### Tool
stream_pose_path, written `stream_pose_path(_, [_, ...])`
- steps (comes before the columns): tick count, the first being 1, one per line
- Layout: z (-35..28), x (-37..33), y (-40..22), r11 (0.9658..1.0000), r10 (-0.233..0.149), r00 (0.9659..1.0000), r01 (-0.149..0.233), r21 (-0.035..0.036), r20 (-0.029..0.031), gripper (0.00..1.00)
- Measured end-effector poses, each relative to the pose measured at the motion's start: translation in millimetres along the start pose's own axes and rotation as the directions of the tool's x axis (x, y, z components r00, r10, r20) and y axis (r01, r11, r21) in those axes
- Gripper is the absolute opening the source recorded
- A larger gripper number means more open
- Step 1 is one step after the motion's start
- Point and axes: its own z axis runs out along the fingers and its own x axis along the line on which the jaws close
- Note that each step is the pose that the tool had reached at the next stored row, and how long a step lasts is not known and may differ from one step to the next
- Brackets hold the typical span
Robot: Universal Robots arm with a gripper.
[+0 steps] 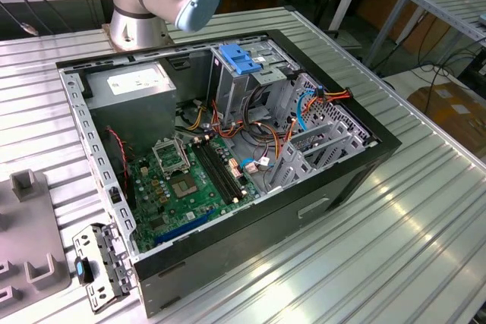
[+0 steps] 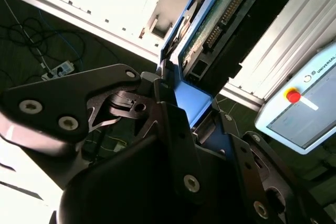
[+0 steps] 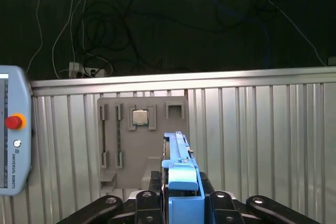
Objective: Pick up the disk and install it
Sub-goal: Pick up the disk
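- Black claw [image 3: 181, 195] is closed on the disk [image 3: 180, 174], pinching its blue rail from both sides.
- Disk stands on edge, poking out past the fingertips.
- Beyond the claw, a grey plate [image 3: 126, 150] carrying a chip [image 3: 139, 116] lies on the ribbed table [image 3: 262, 140].

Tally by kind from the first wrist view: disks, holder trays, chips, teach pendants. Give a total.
disk, clamped in the pincer: 1
grey holder tray: 1
chip seated on the tray: 1
teach pendant: 1
Total: 4
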Motion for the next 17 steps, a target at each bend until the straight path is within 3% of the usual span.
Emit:
stream_pose_path(4, [0.3,-0.5,-9.2,1.0000,0.000,1.0000,0.000,0.0001,0.0001,0.37])
stream_pose_path(12, [0.9,-1.8,-34.8,1.0000,0.000,1.0000,0.000,0.0001,0.0001,0.37])
stream_pose_path(17, [1.2,-2.5,-47.6,1.0000,0.000,1.0000,0.000,0.0000,0.0000,0.37])
